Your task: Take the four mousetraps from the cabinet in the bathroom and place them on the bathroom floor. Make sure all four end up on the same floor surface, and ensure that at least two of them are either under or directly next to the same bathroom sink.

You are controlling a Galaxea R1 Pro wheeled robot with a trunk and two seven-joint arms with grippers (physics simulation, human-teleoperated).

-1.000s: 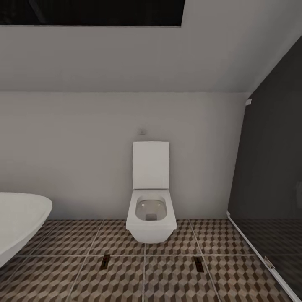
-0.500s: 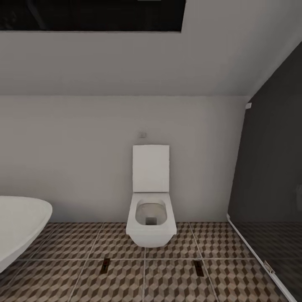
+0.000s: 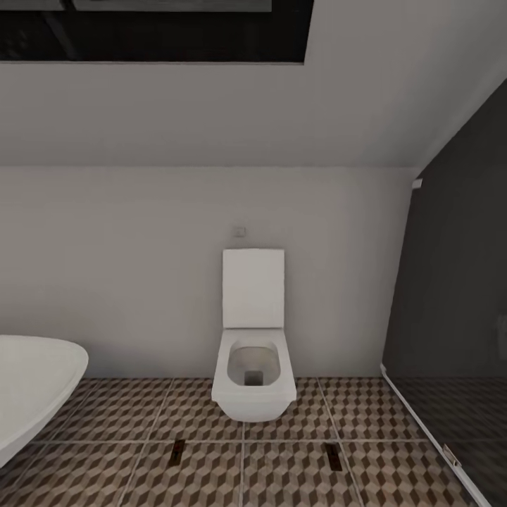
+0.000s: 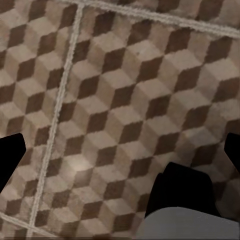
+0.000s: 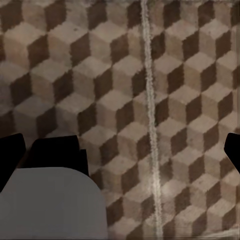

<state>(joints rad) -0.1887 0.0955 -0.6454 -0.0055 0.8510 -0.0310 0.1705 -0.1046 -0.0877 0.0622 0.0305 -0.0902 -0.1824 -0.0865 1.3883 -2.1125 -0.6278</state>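
Two small flat brown wooden mousetraps with dark metal parts already lie on the cube-patterned brown, beige and white tiled bathroom floor point(image 3: 296, 422) in my head view: one point(image 3: 178, 451) left of the toilet's front, the other point(image 3: 334, 456) to the right of it, well apart, both in the tile row nearest me. Going left to right along the far wall, I see the curved rim of a white sink point(image 3: 35, 387) at the left edge, then a white wall-hung toilet with a raised lid point(image 3: 253, 352) in the middle, then a dark glass shower panel point(image 3: 451, 317) closing the right side.

My left wrist camera looks straight down at tiles, with the two dark left fingers point(image 4: 10, 160) at opposite edges of the picture, spread wide with nothing between them. The right fingers point(image 5: 11, 152) stand the same way, apart and empty, over bare tile.

I judge the job roughly half done at best: two traps are on the floor, but near the toilet, with the sink in sight to their left. Two more should be waiting in the cabinet, which I have yet to face.
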